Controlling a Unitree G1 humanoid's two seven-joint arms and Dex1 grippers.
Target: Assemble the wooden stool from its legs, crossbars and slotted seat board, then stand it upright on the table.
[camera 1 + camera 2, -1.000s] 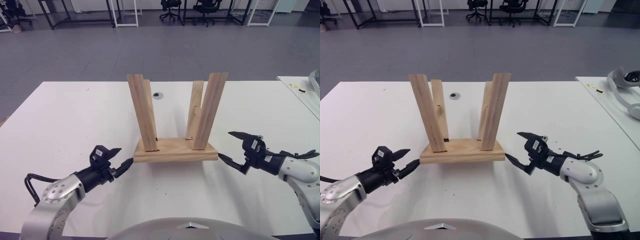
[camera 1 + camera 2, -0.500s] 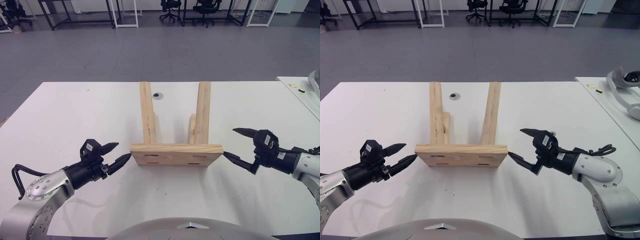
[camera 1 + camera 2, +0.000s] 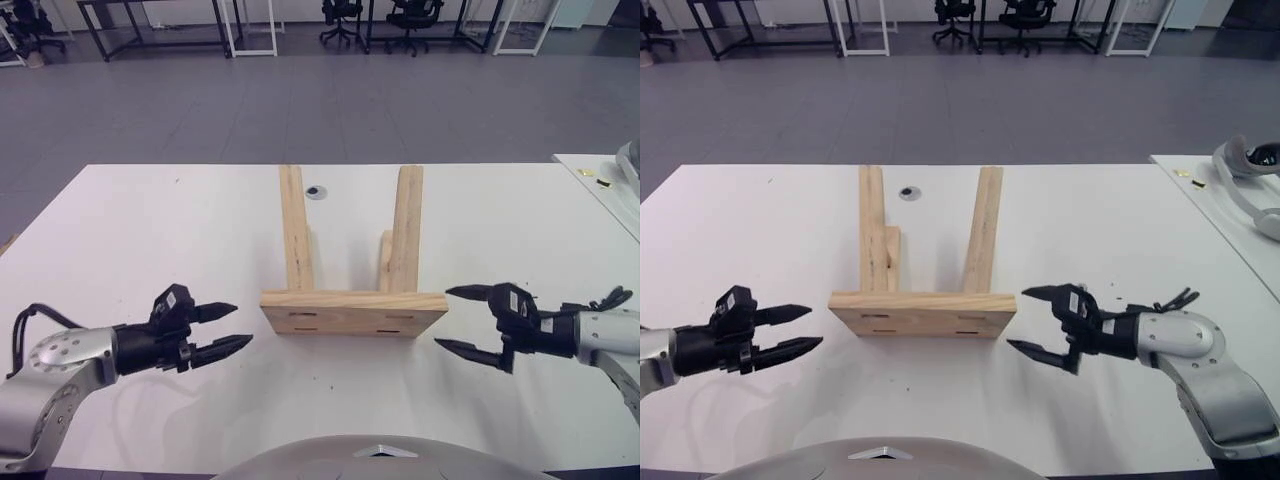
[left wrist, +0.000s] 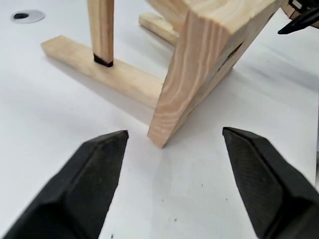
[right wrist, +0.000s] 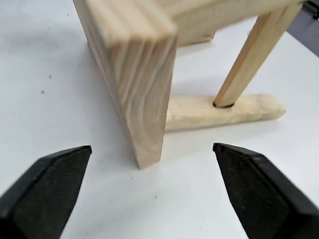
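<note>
The wooden stool lies on its side mid-table. Its slotted seat board [image 3: 352, 313] stands on edge facing me, and its legs [image 3: 293, 228] [image 3: 407, 225] point away along the tabletop. My left gripper [image 3: 240, 323] is open, a short gap off the board's left end. My right gripper [image 3: 443, 318] is open just off the right end. In the left wrist view, the board's end [image 4: 199, 64] sits beyond my open left gripper [image 4: 175, 133], with a leg [image 4: 99, 72] flat behind and a crossbar [image 4: 101, 30] rising. The right wrist view shows the other end [image 5: 134, 74] ahead of my open right gripper [image 5: 152, 147].
A small grey round cap [image 3: 316, 190] sits in the table [image 3: 120, 230] behind the stool. A second white table at the right carries a white headset-like object [image 3: 1250, 170]. Bare tabletop lies on both sides of the stool.
The stool has tipped away from me, from seat flat with legs up to seat on edge with legs lying on the table. Both grippers have drawn back from the seat's ends.
</note>
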